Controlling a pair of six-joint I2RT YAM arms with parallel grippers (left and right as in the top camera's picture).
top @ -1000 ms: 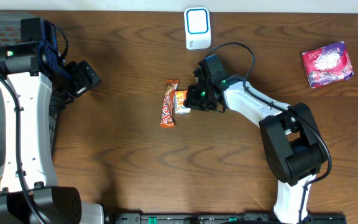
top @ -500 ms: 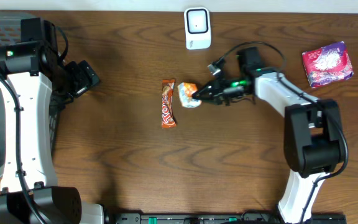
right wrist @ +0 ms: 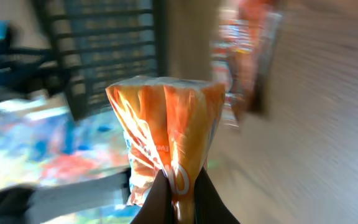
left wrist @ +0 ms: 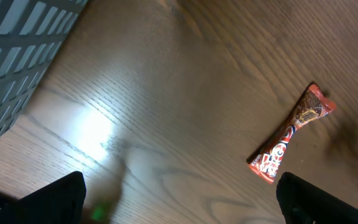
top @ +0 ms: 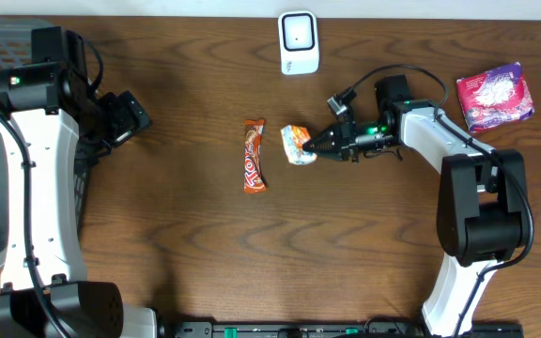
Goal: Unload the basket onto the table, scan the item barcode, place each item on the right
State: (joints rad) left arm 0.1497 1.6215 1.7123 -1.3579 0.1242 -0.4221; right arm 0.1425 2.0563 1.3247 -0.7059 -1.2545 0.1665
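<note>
Shifted rightward, orange packet (top: 296,143) hangs in right jaws, lettering unreadable.

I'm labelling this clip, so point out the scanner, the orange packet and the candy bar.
scanner (top: 299,42), overhead view, centre of its face.
orange packet (top: 296,144), overhead view, middle of wrapper.
candy bar (top: 254,158), overhead view, middle of wrapper.
</note>
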